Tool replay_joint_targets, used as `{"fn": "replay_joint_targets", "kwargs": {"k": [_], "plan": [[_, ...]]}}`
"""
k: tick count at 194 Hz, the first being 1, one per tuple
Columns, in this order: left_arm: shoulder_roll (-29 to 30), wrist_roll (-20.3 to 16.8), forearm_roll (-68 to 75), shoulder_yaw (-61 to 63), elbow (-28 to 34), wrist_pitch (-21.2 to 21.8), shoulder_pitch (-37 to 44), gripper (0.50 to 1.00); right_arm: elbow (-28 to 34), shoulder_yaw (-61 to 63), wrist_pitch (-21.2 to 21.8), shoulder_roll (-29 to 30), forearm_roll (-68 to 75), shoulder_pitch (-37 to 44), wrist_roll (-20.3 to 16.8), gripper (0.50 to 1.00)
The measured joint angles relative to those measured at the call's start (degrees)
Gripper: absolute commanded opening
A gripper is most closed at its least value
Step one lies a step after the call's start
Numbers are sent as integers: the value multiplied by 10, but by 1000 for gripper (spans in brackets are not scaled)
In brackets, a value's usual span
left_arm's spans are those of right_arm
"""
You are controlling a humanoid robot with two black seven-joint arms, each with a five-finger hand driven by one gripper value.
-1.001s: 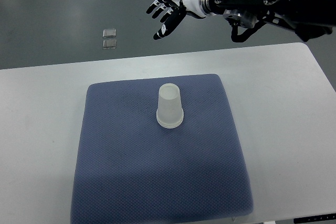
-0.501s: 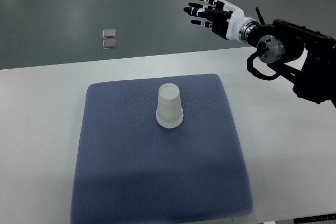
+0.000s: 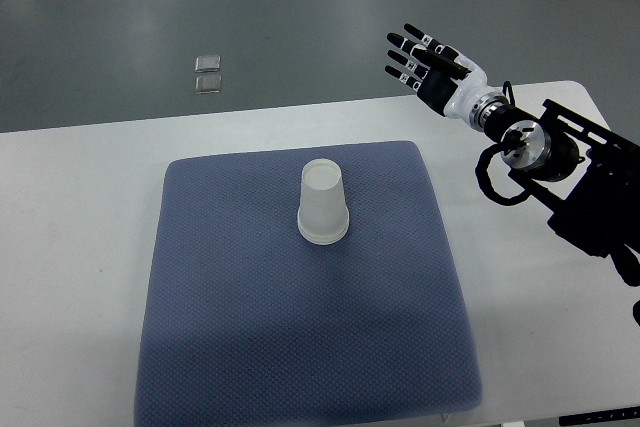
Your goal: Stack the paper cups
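One inverted white paper cup (image 3: pixel 324 204) is all you have to look at on the work surface; it sits mouth-down near the middle of the blue-grey textured fabric mat (image 3: pixel 250 327), which lies on the white table (image 3: pixel 80 207). Whether that cup is a single one or already several nested together cannot be told from above; its rim looks slightly thick, but that is no proof.

Your right hand (image 3: pixel 430 67), the black-and-white fingered one, is up beyond the far edge of the table, with its fingers spread flat and straight and nothing in it. The cup lies well apart from the hand, down and to the left of the palm, toward your own side of the table. The left hand does not show at all.

Judging from this, the stacking looks either finished or paused: no loose cup lies on the mat or table waiting to be added, and the hand is empty and clear of the stack. If more cups are to go on, you will have to bring them in from outside the view.
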Motion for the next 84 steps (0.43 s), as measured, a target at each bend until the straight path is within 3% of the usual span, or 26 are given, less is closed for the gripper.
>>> {"fn": "replay_joint_targets", "kwargs": {"k": [47,84], "plan": [[0,0,0,0,2,0,0,1000,0,2,7,9,-1,-14,42,926],[0,0,0,0,3,0,0,1000,0,2,29,11,-2,-21,50,926]]}}
